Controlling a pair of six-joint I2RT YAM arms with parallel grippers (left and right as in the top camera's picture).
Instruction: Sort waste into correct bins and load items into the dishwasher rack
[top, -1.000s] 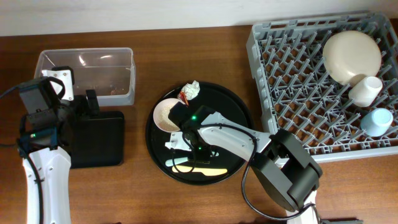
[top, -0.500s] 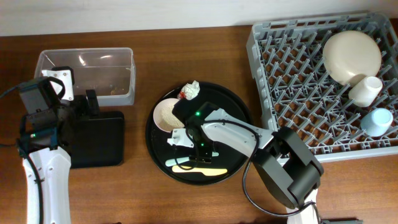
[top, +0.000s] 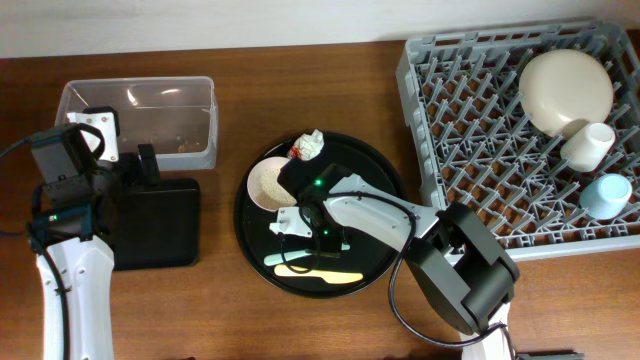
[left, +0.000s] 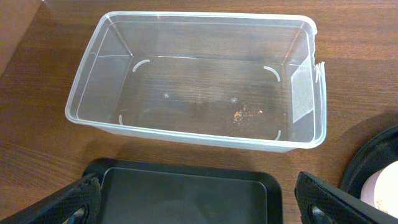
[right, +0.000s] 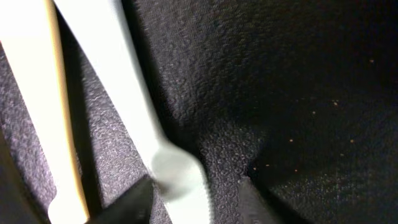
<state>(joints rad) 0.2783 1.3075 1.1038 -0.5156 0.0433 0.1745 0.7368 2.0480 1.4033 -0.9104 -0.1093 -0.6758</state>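
Note:
My right gripper (top: 324, 238) is down on the round black tray (top: 380, 180), and in the right wrist view its jaws (right: 194, 200) straddle the handle of the mint-green spoon (right: 124, 81). The left fingertip (right: 134, 200) touches the handle, while a gap remains at the right one. The yellow knife (right: 34, 93) lies alongside. On the same tray are the pink-rimmed bowl (top: 266, 184), a white paper wad (top: 311, 143) and a red wrapper (top: 297, 154). My left gripper (left: 202, 202) hangs wide open over the black rectangular tray (left: 186, 196), empty, near the clear tub (left: 199, 81).
The grey dishwasher rack (top: 470, 140) fills the right side and holds the cream plate (top: 565, 88), the white cup (top: 588, 144) and the light-blue cup (top: 607, 194). A few crumbs lie in the clear tub (top: 140, 118). The black tray (top: 155, 222) sits in front of it.
My right gripper shifted slightly over the round tray, widened, then narrowed around the mint-green spoon's handle. The left arm has stayed still.

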